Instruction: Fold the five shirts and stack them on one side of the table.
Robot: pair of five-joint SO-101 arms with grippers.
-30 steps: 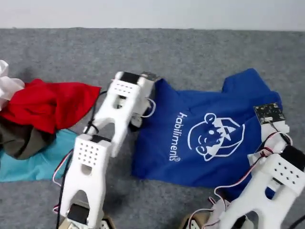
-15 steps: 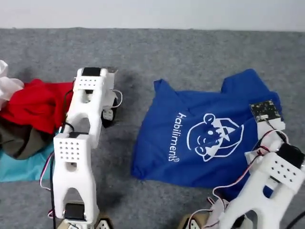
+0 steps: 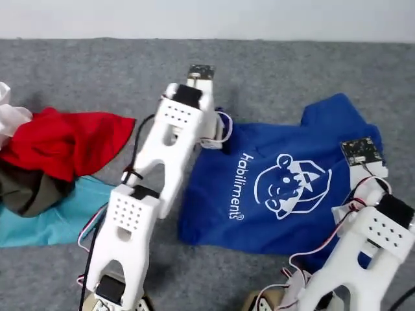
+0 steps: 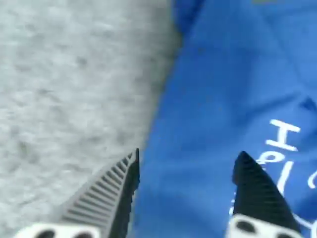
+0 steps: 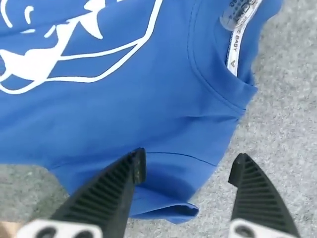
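Note:
A blue shirt (image 3: 292, 188) with a white cartoon print lies spread on the grey table, slightly rumpled. My left arm (image 3: 172, 133) stretches to the shirt's far left corner. My left gripper (image 4: 189, 157) hangs open there, one finger over the grey surface and one over the blue cloth (image 4: 223, 89). At the near right, my right arm (image 3: 373, 236) holds my right gripper (image 5: 189, 157) open above the shirt's near sleeve, straddling the blue hem (image 5: 168, 198). Neither gripper holds anything.
A pile of shirts lies at the left: a red one (image 3: 65, 139) on top, a dark one (image 3: 26, 188), a teal one (image 3: 55, 220) and a bit of white (image 3: 10, 113). Bare grey table (image 3: 272, 65) runs along the back.
The left arm swung left over the red shirt, then came back right and farther out to the blue shirt's far left corner. The right arm hardly moved.

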